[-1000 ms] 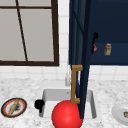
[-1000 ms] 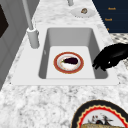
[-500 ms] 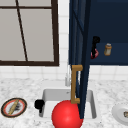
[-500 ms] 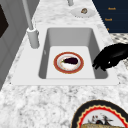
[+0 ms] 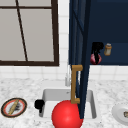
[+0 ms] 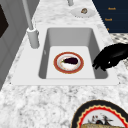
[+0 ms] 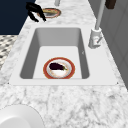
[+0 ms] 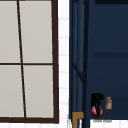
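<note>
The right hand point(image 5: 97, 50) is up inside the open wall cabinet point(image 5: 110, 30), fingers curled down around a small red round thing point(image 5: 95, 59) just beside an amber jar point(image 5: 108, 49). It hasn't lifted it out yet. The left hand point(image 5: 39, 103) hangs at the sink's point(image 5: 47, 93) left edge, fingers loosely curled, holding nothing.

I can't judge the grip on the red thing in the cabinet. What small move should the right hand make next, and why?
Probably a short move out of the cabinet and down towards the counter: the right hand hangs over the small red object on the cabinet shelf, fingers draped down its front, with the jar close beside it.
</note>
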Robot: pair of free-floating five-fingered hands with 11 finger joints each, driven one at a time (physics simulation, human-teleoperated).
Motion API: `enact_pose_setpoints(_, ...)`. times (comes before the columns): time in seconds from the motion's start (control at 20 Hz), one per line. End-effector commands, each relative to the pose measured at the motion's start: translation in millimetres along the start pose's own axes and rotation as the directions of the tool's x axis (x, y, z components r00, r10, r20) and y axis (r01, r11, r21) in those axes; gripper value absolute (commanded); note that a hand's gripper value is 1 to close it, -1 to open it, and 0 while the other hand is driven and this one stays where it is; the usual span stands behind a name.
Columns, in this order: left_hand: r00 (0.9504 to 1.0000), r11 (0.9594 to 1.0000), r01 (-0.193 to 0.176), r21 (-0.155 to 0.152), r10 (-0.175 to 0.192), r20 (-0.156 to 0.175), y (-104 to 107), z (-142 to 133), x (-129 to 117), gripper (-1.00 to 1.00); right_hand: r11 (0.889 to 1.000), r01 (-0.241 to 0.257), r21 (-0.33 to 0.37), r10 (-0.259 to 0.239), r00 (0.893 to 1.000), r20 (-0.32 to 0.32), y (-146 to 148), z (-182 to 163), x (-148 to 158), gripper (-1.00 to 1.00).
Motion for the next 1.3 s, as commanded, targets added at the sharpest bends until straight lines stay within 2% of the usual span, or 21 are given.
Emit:
enact_pose_setpoints(0.0, 1.0000, 1.0000, 0.000, 0.000, 0.000, 0.000, 0.0, 0.0, 0.0, 0.00, 1.000, -0.002, -0.012, 0.002, 1.000, 0.000, 14.7, 26.3, 0.0, 1.00)
enact_pose_setpoints(0.4, 1.0000, 1.0000, 0.000, 0.000, 0.000, 0.000, 0.0, 0.0, 0.0, 0.00, 1.000, -0.008, 0.004, 0.008, 1.000, 0.015, 74.8, 70.5, 4.6, 1.00)
enact_pose_setpoints(0.7, 1.0000, 1.0000, 0.000, 0.000, 0.000, 0.000, 0.0, 0.0, 0.0, 0.00, 1.000, -0.020, 0.018, 0.020, 1.000, 0.013, 126.7, 92.0, -7.7, 1.00)
enact_pose_setpoints(0.95, 1.0000, 1.0000, 0.000, 0.000, 0.000, 0.000, 0.0, 0.0, 0.0, 0.00, 0.999, -0.014, 0.034, 0.014, 1.000, 0.014, 170.1, 88.9, -27.8, 1.00)
enact_pose_setpoints(1.1, 1.0000, 1.0000, 0.000, 0.000, 0.000, 0.000, 0.0, 0.0, 0.0, 0.00, 0.998, 0.014, 0.054, -0.015, 1.000, 0.012, 194.5, 82.1, -43.8, 1.00)
enact_pose_setpoints(1.25, 1.0000, 1.0000, 0.000, 0.000, 0.000, 0.000, 0.0, 0.0, 0.0, 0.00, 0.998, 0.015, 0.061, -0.017, 0.999, 0.031, 214.8, 63.8, -61.4, 1.00)
